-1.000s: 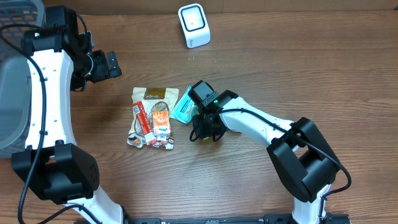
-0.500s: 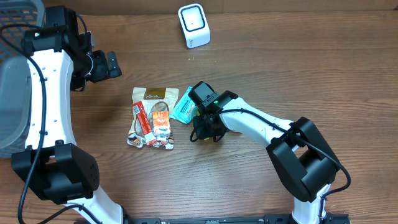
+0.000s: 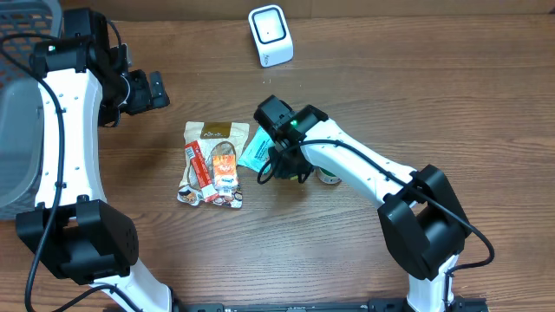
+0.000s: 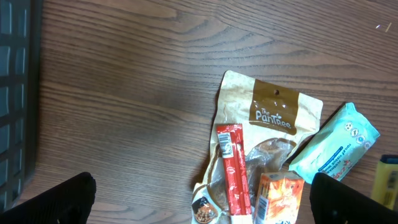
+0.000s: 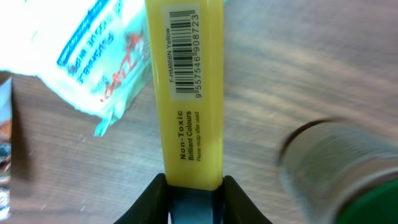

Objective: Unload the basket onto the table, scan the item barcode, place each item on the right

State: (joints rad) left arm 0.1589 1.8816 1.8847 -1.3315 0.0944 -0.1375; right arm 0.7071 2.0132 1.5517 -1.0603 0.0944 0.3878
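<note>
My right gripper [image 5: 193, 186] is shut on the blue end of a yellow highlighter [image 5: 183, 106]. Its barcode label [image 5: 183, 53] faces the right wrist camera. Seen from overhead, the right gripper [image 3: 282, 163] hovers beside a teal packet [image 3: 254, 149], and the highlighter is hidden under it. The white barcode scanner [image 3: 270, 35] stands at the far edge of the table, well apart from the gripper. My left gripper [image 3: 159, 88] stays open at the far left, holding nothing. Its two black fingertips [image 4: 62, 199] frame the snack pile.
A brown pouch [image 3: 215, 134], a red stick pack [image 4: 233, 168] and an orange box [image 4: 280, 199] lie left of the teal packet [image 4: 333, 146]. A small round can [image 3: 329, 177] lies just right of my right gripper. A grey bin [image 3: 17, 147] and dark basket [image 3: 22, 26] stand at the left edge.
My right gripper has moved up and to the left with the highlighter, uncovering the small round can. The left arm has not moved.
</note>
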